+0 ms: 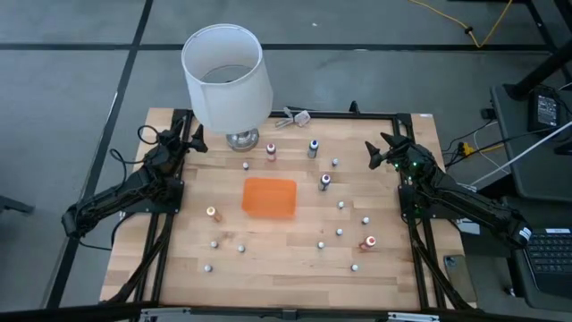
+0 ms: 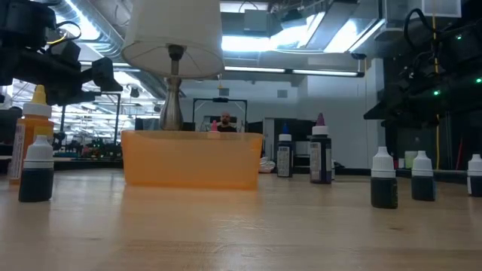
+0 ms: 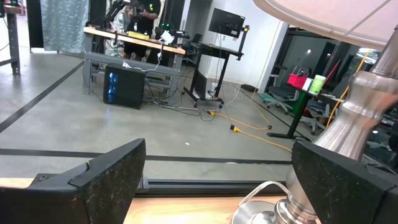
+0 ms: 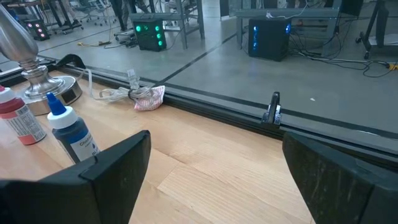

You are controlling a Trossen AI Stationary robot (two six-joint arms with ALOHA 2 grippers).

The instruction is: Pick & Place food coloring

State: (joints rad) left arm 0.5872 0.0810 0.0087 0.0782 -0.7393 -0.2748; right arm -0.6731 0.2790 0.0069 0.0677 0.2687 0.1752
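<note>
**Both jaws wide, nothing picked yet**

My left gripper [image 1: 190,136] hung released and empty at the counter's [image 1: 268,259] far left corner, beside the lamp [image 1: 227,76]. My right gripper [image 1: 379,152] waited spread by the far right corner. The food coloring [image 1: 340,232] stood scattered across the counter, mostly right of the orange tray [image 1: 269,197] at its middle, presumably the drop-off.
</note>
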